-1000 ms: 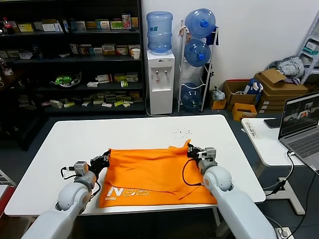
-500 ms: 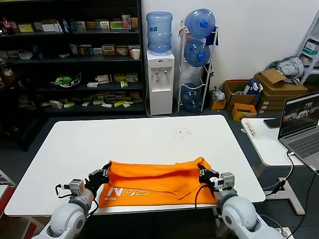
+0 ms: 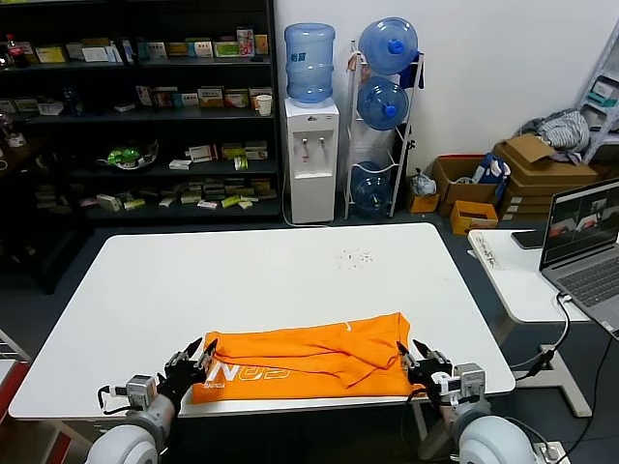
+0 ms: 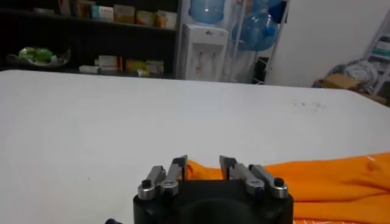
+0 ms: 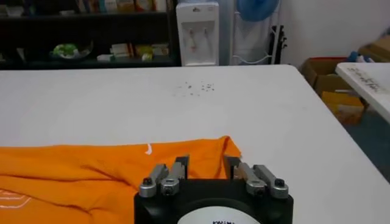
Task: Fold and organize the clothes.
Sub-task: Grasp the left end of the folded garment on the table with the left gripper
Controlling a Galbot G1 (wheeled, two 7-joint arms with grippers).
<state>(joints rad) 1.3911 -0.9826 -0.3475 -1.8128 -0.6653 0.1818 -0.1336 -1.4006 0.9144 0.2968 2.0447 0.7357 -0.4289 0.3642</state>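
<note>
Shelving stocked with small boxes fills the back wall on my left, with a water dispenser [image 3: 311,145] and a rack of blue water bottles [image 3: 383,106] beside it. On my right a laptop [image 3: 586,246] sits on a side desk. Below me is the white table [image 3: 261,280], and the orange T-shirt [image 3: 309,362] lies along its near edge as a long folded band, white lettering showing at its left end.

I have both arms low at the near edge. My left end effector [image 3: 193,360] sits at the shirt's left end, fingers spread apart; in the left wrist view [image 4: 203,165] the orange cloth lies just past the fingertips [image 4: 178,167], not pinched. My right end effector [image 3: 416,360] sits at the shirt's right end, also with fingers apart; the right wrist view [image 5: 206,165] shows the folded orange corner [image 5: 222,149] lying on the table just ahead of the gap, with nothing clamped.
</note>
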